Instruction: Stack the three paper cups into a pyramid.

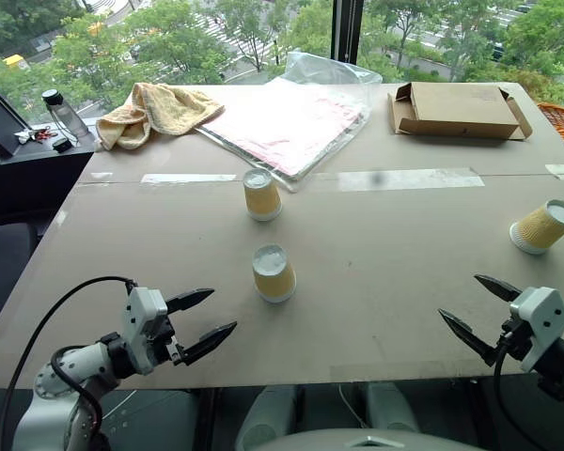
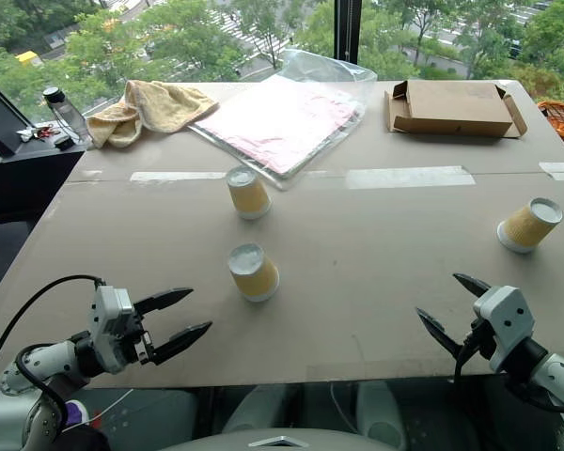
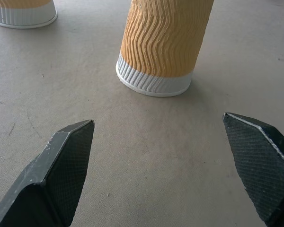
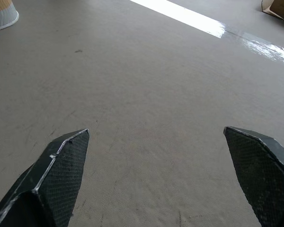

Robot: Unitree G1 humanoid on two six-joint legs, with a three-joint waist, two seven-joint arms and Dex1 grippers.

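Note:
Three yellow-tan paper cups stand upside down on the grey table [image 1: 376,235], apart from one another. The near cup [image 1: 274,272] is in the middle, a second cup [image 1: 261,194] is behind it, and the third cup [image 1: 543,225] stands at the far right. My left gripper [image 1: 207,319] is open at the near left edge, pointing toward the near cup [image 3: 161,47], with a gap of table between them. My right gripper [image 1: 477,310] is open at the near right edge, empty, below the right cup.
A pink sheet in clear plastic [image 1: 287,122], a yellow towel [image 1: 155,108] and an open cardboard box [image 1: 456,111] lie along the table's far side. A bottle [image 1: 61,113] stands on the black ledge at the left. Tape strips [image 1: 409,178] cross the table.

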